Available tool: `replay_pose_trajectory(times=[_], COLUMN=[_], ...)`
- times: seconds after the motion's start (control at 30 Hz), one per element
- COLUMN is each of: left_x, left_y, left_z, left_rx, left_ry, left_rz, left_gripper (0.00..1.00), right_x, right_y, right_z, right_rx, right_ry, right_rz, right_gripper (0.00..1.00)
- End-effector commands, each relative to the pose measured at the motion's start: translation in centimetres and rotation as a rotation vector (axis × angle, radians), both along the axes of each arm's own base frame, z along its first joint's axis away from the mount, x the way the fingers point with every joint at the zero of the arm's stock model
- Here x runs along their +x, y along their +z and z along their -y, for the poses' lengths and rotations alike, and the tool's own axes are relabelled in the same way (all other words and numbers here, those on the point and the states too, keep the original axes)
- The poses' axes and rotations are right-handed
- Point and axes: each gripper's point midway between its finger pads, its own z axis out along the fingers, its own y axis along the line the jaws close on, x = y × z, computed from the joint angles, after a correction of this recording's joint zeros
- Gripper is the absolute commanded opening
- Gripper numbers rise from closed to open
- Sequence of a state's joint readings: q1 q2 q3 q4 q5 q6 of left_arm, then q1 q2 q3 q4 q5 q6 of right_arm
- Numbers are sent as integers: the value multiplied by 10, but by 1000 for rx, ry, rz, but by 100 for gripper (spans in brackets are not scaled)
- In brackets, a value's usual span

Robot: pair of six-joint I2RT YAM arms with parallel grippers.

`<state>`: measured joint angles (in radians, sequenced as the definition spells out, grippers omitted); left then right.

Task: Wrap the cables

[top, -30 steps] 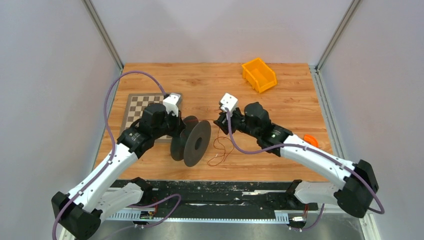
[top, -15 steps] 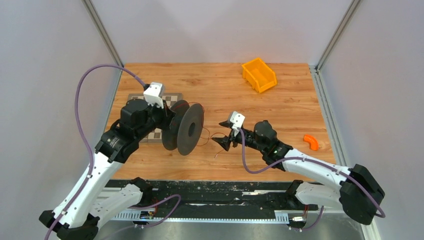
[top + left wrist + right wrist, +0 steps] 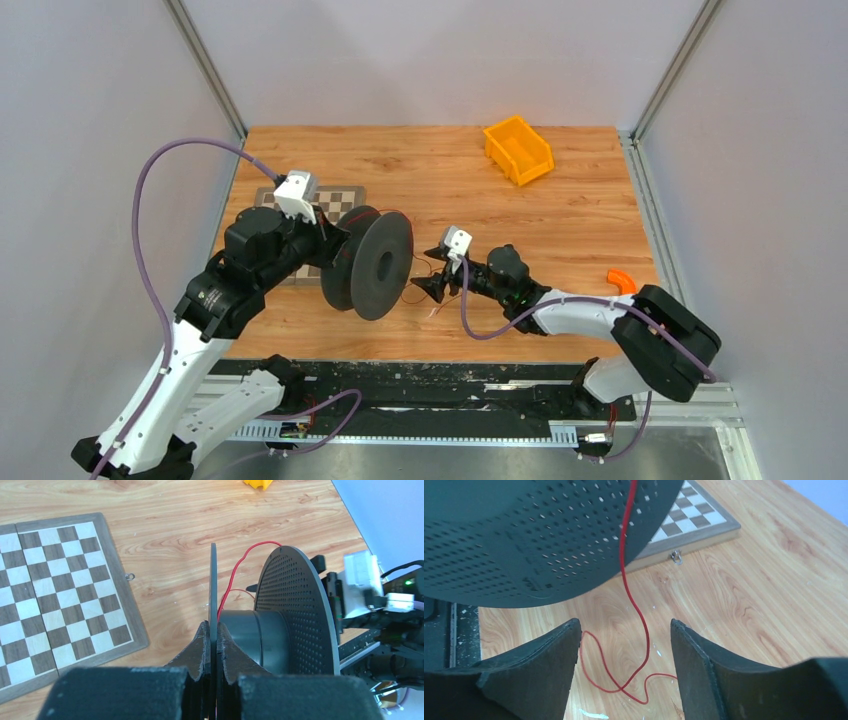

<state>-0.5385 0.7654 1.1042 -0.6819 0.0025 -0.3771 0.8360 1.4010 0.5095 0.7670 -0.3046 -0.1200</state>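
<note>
The dark grey spool (image 3: 372, 262) is held off the table by my left gripper (image 3: 335, 252), which is shut on its near flange (image 3: 213, 605). The thin red wire (image 3: 235, 572) runs from the spool core over the perforated far flange (image 3: 295, 610). In the right wrist view the wire (image 3: 626, 575) hangs from the spool (image 3: 534, 530) and loops on the wood between my fingers. My right gripper (image 3: 432, 289) is open, low over the table just right of the spool, its jaws on either side of the wire loop (image 3: 624, 680) without touching it.
A chessboard (image 3: 335, 203) lies behind the left arm, also in the left wrist view (image 3: 55, 595). An orange bin (image 3: 518, 149) stands at the back. A small orange piece (image 3: 622, 281) lies at the right, beside the right arm.
The left arm lifted the spool and drew it back left. The right gripper dropped down toward the table and slid frontward to the loose wire beside the spool.
</note>
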Motion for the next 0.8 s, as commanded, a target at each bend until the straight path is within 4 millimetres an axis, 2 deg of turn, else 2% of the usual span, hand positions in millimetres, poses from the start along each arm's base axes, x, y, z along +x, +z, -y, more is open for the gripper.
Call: replay_pose_trajectory(times=[0.0,0.07,0.13,0.27,0.37,0.5,0.6,0.67,0.77], left_x=[-5,-6,-8,-15,-17,-23,-28,-26,-16], left_y=[40,44,52,67,70,75,82,83,85], left_z=[4,2,0,-3,-10,-12,-7,-6,-11], left_rx=[-114,-128,-154,-203,-204,-204,-227,-237,-254], left_ry=[-6,4,17,27,65,57,21,24,96], left_rz=[78,86,95,105,96,92,98,92,85], left_gripper=[0,0,0,0,0,0,0,0,0], right_x=[17,18,22,39,52,71,75,69,45], right_y=[17,10,2,-14,-23,-30,-31,-31,-30], right_z=[-10,-11,-9,2,14,32,36,29,15], right_rx=[67,61,57,50,61,68,55,44,41], right_ry=[-43,-43,-77,-182,-261,-338,-330,-279,-155], right_rz=[13,-4,-29,-86,-147,-217,-242,-256,-291], right_gripper=[65,56,42,19,3,0,0,0,0])
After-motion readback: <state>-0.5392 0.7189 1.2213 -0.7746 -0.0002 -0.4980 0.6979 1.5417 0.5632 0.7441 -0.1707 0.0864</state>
